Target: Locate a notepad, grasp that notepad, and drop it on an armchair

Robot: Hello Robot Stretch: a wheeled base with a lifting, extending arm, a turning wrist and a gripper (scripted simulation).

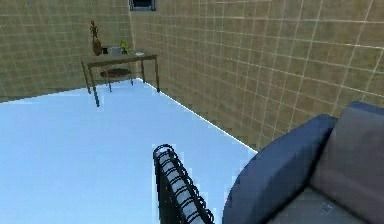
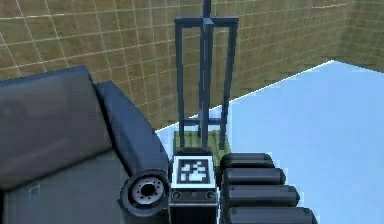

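Observation:
A dark blue armchair (image 1: 322, 168) with grey cushions sits at the forward view's lower right. It appears again as the armchair (image 2: 62, 128) on the arm side view's left. The arm's black ribbed segments (image 2: 262, 186) lie low at the bottom of the arm side view, beside a white marked square (image 2: 193, 170). Left of the square is the gripper's dark round body (image 2: 146, 193), close against the armchair's arm. Its far end cannot be made out, so I cannot tell whether it holds anything. Small things I cannot name lie on a far wooden table (image 1: 120, 62).
A tall frame of grey-blue upright bars (image 2: 205, 75) with a yellowish base rises just beyond the marked square. A dark statue (image 1: 96, 40) stands on the table's left end. Tan tiled walls (image 1: 250, 60) bound the pale blue floor (image 1: 90, 140). A black ribbed object (image 1: 180, 190) sits low in the middle.

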